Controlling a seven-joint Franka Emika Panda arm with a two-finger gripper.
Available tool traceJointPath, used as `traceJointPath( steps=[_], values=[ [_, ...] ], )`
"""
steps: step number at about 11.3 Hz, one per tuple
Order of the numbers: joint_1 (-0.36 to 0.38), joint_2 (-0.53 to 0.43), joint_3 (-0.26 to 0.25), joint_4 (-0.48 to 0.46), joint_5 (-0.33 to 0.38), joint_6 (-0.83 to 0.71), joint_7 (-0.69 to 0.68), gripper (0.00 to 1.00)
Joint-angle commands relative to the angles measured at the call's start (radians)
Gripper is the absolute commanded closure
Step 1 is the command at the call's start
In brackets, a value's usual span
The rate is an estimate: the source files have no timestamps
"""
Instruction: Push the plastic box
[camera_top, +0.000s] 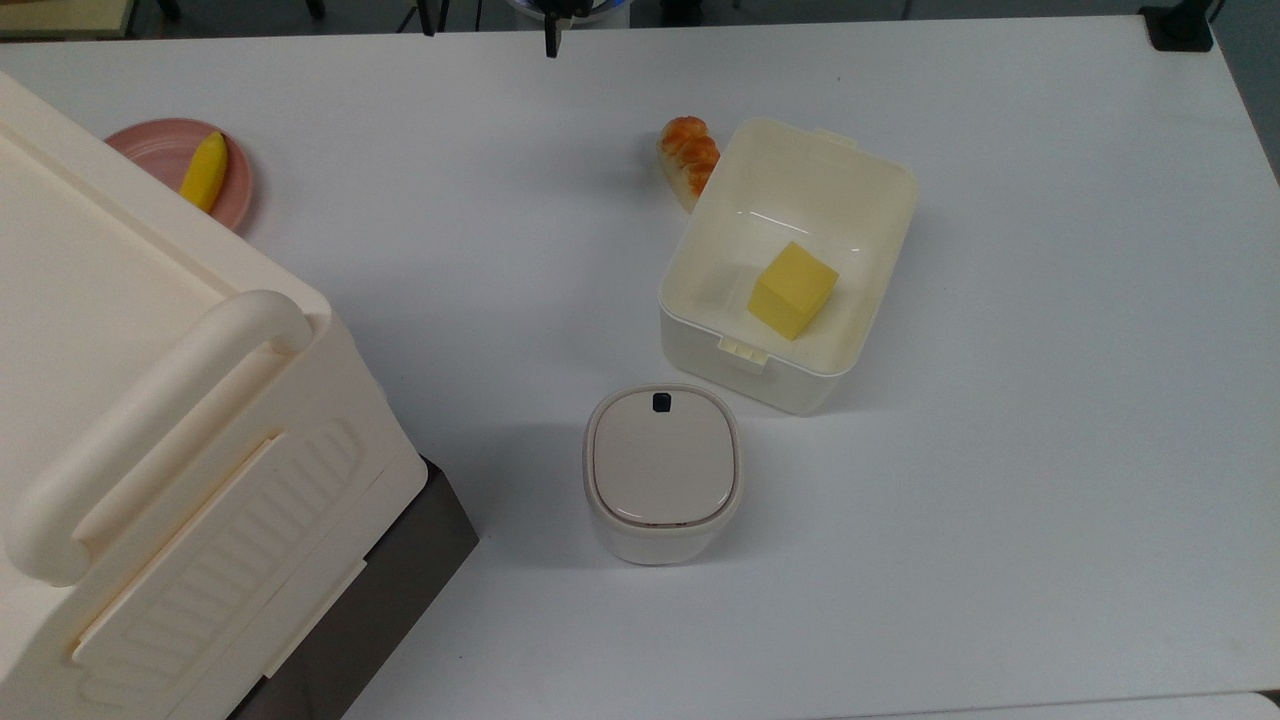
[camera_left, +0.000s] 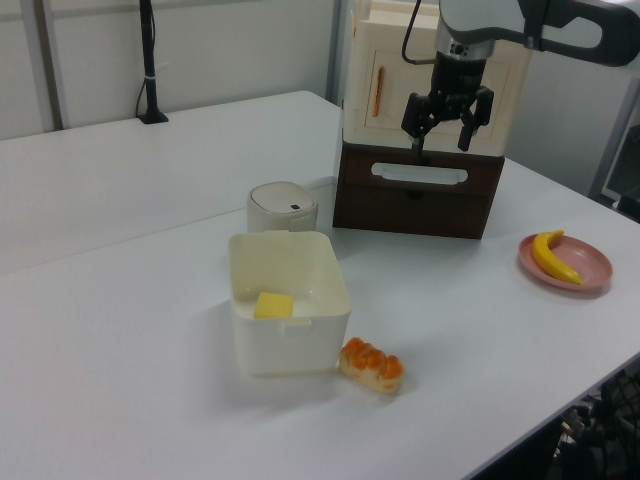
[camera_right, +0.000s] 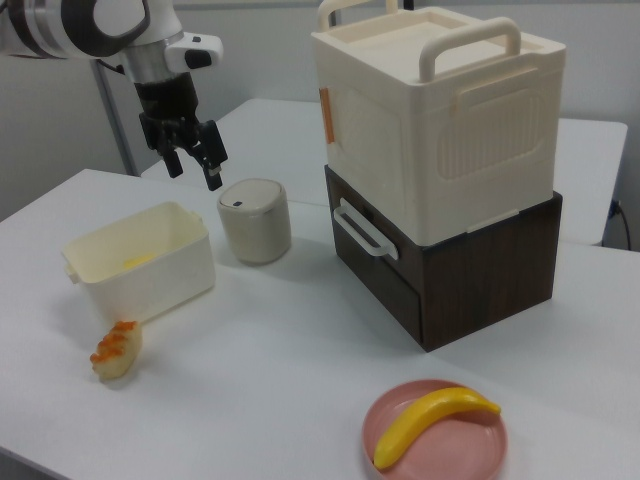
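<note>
We start with the crate, stacked on a dark drawer unit at the top view's eight o'clock edge of the table. Next in size is the box, open-topped, sitting a little to two o'clock of the table's centre in the top view, with a yellow block inside it. The lidded bin stands just beside the box at its seven o'clock, and a bread piece lies at its eleven o'clock corner, very near or touching. A pink plate with a banana sits well apart at the top view's ten o'clock.

The gripper hangs in the air with its jaws apart and nothing between them, well clear of the box.

We judge the push not yet begun; this is the approach. The next move calls for coming down beside a box wall, low enough to bear on its side, and choosing a side whose push avoids the bin and bread.
</note>
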Motion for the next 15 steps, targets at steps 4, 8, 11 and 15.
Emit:
traceJointPath(
  steps=[4,8,11,15],
  values=[
    [-0.041,0.005,0.018,0.019,0.067,-0.023,-0.026,0.00],
    [-0.042,0.000,0.018,0.013,0.073,-0.017,-0.034,0.00],
    [-0.042,0.000,0.038,-0.002,0.067,-0.017,-0.279,0.00],
    [-0.044,-0.001,0.065,-0.099,0.055,-0.017,-0.739,0.00]
  ],
)
